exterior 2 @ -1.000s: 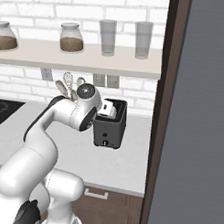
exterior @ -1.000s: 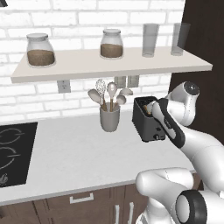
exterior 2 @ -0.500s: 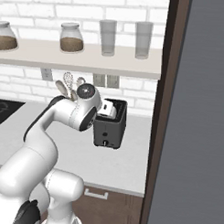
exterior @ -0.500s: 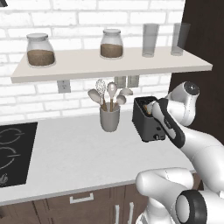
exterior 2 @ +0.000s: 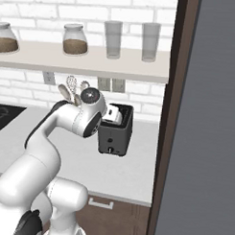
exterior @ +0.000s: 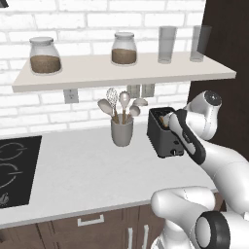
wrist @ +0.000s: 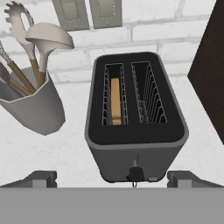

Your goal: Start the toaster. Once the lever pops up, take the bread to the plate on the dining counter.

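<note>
the thin tan-brown bread slice (wrist: 115,101) sat deep in the left slot of the black boxy toaster (wrist: 135,127), looking light, stiff and crumbly, so i'd pinch its top edge; the two-finger gripper (wrist: 112,178) hovered wide open.

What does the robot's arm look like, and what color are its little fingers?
The arm is smooth, rounded and glossy white, with dark rings and caps at its joints. The tool at its end has two small dark grey fingertips.
</note>
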Available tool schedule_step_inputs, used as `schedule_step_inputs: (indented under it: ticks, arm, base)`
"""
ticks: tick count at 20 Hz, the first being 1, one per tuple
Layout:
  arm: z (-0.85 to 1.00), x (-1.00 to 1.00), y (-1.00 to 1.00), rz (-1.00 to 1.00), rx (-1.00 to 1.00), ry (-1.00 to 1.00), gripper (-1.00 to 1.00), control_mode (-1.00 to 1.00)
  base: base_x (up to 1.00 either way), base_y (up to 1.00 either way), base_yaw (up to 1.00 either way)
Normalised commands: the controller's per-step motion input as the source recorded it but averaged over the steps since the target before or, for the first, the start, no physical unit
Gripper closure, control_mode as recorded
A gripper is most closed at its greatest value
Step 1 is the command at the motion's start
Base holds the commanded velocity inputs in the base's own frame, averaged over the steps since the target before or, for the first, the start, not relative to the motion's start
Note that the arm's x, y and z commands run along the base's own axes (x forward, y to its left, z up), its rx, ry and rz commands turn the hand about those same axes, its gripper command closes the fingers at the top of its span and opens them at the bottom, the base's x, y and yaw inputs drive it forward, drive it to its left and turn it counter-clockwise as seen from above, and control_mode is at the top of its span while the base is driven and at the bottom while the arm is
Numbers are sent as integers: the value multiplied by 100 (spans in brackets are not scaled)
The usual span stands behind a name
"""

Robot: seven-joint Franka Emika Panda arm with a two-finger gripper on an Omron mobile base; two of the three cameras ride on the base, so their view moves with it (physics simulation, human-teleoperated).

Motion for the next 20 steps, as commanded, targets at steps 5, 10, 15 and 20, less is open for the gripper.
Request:
schedule_step_inputs:
  ticks: [5,10,15,20]
  arm:
    - [0,0,0,0,0,0,-100,-100]
    - [0,0,0,0,0,0,-100,-100]
    - [0,0,0,0,0,0,-100,-100]
    - [0,0,0,0,0,0,-100,-100]
  base:
    - [0,0,0]
    - [0,0,0]
    - [0,0,0]
    - [0,0,0]
